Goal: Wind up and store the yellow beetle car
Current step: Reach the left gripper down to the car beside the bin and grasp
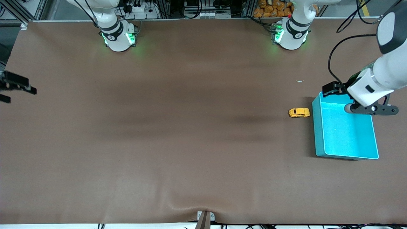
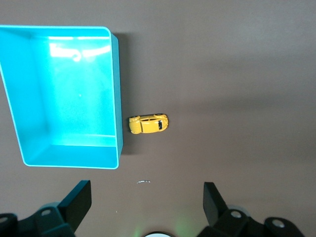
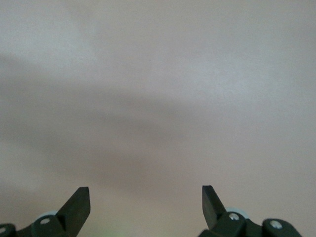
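Note:
The yellow beetle car (image 1: 299,112) stands on the brown table right beside the turquoise bin (image 1: 319,127), on the side toward the right arm's end. It also shows in the left wrist view (image 2: 148,124) next to the bin (image 2: 115,89), which is empty. My left gripper (image 1: 371,109) hangs high up by the bin's corner toward the robot bases, open and empty (image 2: 147,197), apart from the car. My right gripper (image 1: 16,91) is at the right arm's end of the table, open and empty (image 3: 145,197), over bare table.
A tiny silvery scrap (image 1: 300,81) lies on the table farther from the front camera than the car; it also shows in the left wrist view (image 2: 143,181). The two arm bases (image 1: 119,36) stand along the table's edge.

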### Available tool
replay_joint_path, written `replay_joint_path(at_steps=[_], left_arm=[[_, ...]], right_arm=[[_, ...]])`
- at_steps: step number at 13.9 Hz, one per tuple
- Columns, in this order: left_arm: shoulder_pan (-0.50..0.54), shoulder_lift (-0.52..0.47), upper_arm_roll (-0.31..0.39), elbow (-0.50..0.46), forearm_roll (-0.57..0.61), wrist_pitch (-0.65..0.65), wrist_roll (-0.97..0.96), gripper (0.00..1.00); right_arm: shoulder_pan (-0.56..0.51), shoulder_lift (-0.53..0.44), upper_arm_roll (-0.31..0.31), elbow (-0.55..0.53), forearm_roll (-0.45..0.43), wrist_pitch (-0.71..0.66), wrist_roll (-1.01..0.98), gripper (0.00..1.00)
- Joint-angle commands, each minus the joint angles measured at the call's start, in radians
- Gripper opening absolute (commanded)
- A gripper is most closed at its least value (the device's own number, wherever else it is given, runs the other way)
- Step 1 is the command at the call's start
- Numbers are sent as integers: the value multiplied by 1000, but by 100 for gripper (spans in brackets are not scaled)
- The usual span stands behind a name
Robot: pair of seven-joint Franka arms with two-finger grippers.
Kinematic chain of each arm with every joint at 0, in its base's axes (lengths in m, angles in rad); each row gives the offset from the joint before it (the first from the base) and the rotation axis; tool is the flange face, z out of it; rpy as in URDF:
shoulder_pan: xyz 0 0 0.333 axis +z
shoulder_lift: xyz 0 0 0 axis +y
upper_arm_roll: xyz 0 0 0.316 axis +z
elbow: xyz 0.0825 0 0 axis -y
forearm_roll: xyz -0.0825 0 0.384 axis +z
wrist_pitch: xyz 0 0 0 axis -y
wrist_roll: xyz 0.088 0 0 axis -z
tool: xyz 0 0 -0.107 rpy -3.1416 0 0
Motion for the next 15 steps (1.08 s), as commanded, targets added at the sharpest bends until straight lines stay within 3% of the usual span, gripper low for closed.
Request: replay_joint_path(at_steps=[1, 4, 9, 15], left_arm=[[7, 50, -4, -27, 16, -4, -70, 100], [8, 19, -14, -133, 11, 62, -196, 100], [2, -93, -76, -461, 13, 342, -438, 100], [14, -79, -109, -650, 13, 599, -738, 100]], right_arm=[[35, -166, 1, -197, -42, 94, 106, 100], [50, -198, 4, -258, -61, 111, 162, 100], [62, -260, 10, -380, -71, 199, 203, 100], [65, -253, 10, -373, -93, 170, 203, 100]])
